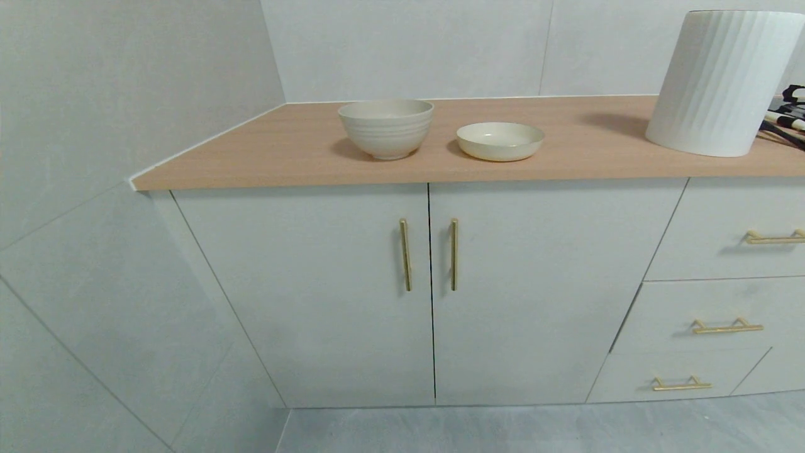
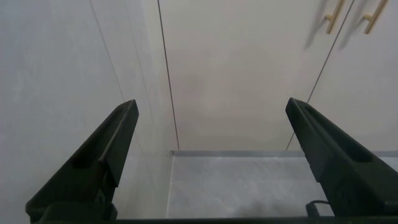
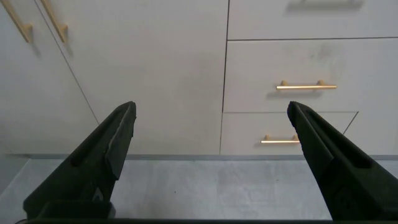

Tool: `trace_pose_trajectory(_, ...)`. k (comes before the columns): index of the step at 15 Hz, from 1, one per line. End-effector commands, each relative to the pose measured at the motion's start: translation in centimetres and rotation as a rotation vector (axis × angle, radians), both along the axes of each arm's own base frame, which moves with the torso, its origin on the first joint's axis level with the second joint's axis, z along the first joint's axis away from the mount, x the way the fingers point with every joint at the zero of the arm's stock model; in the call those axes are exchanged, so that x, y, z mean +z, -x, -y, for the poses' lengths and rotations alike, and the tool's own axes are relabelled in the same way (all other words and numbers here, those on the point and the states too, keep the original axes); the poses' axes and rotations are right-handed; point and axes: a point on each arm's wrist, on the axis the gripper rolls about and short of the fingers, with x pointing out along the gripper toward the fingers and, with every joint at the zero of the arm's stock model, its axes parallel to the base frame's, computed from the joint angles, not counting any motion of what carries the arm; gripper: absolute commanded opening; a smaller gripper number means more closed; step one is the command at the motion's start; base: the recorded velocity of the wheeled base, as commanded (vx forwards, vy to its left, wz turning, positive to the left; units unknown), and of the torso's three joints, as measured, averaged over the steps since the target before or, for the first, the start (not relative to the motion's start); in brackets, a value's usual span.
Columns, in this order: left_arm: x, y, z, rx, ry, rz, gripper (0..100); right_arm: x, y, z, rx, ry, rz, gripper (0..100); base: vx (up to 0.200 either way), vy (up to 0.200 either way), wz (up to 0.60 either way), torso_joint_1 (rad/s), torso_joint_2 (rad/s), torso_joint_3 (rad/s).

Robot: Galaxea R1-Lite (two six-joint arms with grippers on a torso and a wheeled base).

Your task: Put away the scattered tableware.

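a deep ribbed bowl (image 1: 386,128) stands upright, mouth up, on the wooden worktop (image 1: 251,157) in the upper middle of the head view. just to its right, not touching it, sits a shallow cream dish (image 1: 500,139), also upright. both are near the worktop's front edge. at the upper right of the frame a tall white ribbed canister (image 1: 723,82) stands on the same surface, well apart from the dish. beside it, at the right edge, lie some dark-handled utensils (image 1: 786,119), too cut off to tell which.

below the worktop, in the middle of the frame, two pale cabinet doors (image 1: 314,289) are shut, each with an upright brass handle (image 1: 405,254) by the seam between them. at the lower right is a stack of drawers (image 1: 704,302) with level brass handles, all closed.

the left tool (image 2: 211,107) is spread wide with nothing between its dark fingers (image 2: 112,149). beyond them are a cabinet door, the wall (image 2: 50,74) and the grey floor (image 2: 249,186). the right tool (image 3: 211,109) is likewise wide and holds nothing, facing the drawer fronts and the floor.
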Motion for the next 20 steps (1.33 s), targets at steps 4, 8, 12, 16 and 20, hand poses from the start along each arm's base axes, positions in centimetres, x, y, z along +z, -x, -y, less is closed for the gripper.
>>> trace_pose_trajectory(4, 0.0, 0.0, 0.0, 0.001, 0.001, 0.000, 100, 0.0, 0.0, 0.0, 0.000, -0.002, -0.002, 100, 0.000, 0.000, 0.00, -0.003, 0.01, 0.015)
trace_pose_trajectory(8, 0.0, 0.0, 0.0, 0.001, 0.001, -0.002, 100, 0.0, 0.0, 0.0, 0.002, 0.023, 0.001, 100, 0.000, 0.000, 0.00, 0.000, 0.00, 0.000)
trace_pose_trajectory(12, 0.0, 0.0, 0.0, 0.001, -0.001, -0.002, 100, 4.6, 0.5, -0.1, 0.095, 0.018, 0.037, 100, 0.000, 0.000, 0.00, 0.000, 0.00, 0.000)
trace_pose_trajectory(16, 0.0, 0.0, 0.0, 0.001, -0.001, 0.000, 100, 8.2, -4.2, -0.6, 0.295, 0.002, -0.170, 100, 0.000, 0.000, 0.00, 0.000, 0.00, 0.000)
trace_pose_trajectory(20, 0.0, 0.0, 0.0, 0.001, -0.001, -0.002, 100, 9.1, -9.5, -2.2, 0.451, -0.011, -0.272, 100, 0.000, 0.000, 0.00, 0.000, 0.00, 0.000)
